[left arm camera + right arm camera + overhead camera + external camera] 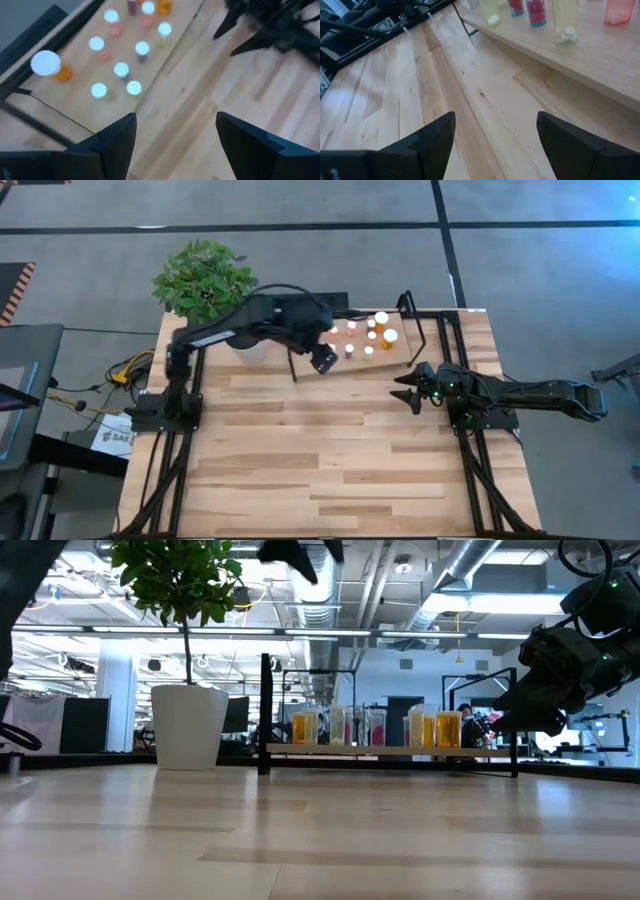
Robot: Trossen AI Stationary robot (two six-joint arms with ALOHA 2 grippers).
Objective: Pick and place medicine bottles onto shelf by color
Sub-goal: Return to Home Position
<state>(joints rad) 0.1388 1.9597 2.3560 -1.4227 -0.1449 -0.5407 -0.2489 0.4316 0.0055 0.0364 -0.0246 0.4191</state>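
— Left gripper (322,360), seen from above: where is it, holding what?
— Over the table (300,480) at twelve o'clock from centre, just beside the shelf (415,352), fingers spread, empty. It is raised, probably to clear the white caps.
— And the medicine bottles (366,335)?
— About ten stand upright on the shelf at one o'clock, orange, red and pale. None lies on the table, so sorting looks finished.
— The other arm?
— Right gripper (408,392) waits at three o'clock, fingers apart, nothing between them, out of the way.

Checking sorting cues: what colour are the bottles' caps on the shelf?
White: the bottle caps show best in the high view.
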